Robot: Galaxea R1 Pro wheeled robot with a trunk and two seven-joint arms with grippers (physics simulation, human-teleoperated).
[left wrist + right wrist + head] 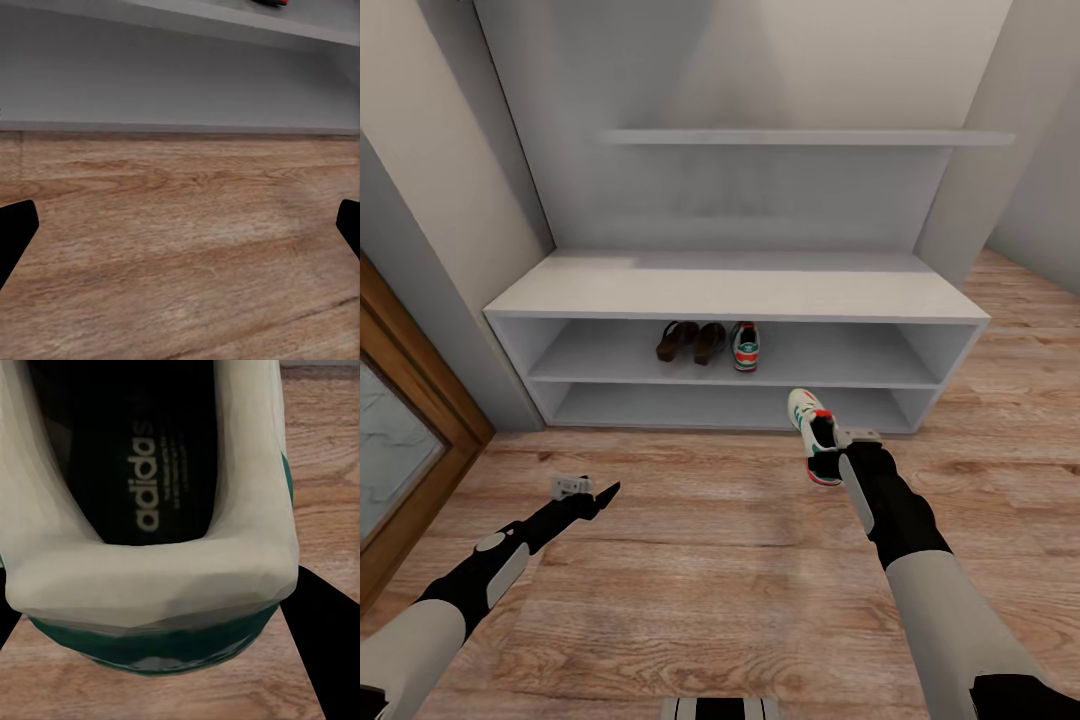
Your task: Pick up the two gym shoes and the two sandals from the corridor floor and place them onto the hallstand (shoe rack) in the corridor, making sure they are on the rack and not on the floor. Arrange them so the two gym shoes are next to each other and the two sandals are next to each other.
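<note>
Right gripper (pixel 838 440) has its jaws clamped on the heel of a white green-striped lace-up sneaker (pixel 814 433), held above the wood-plank floor (pixel 690 560) before the pale grey hallstand (pixel 740 290); left gripper (pixel 592 490) jaws spread wide, empty.

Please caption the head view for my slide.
Right gripper carries white green-striped sneaker toward pale grey rack.

Sandals (pixel 692 342) left of gym shoe (pixel 745 346), on hallstand (pixel 740 292) shelf.
</note>
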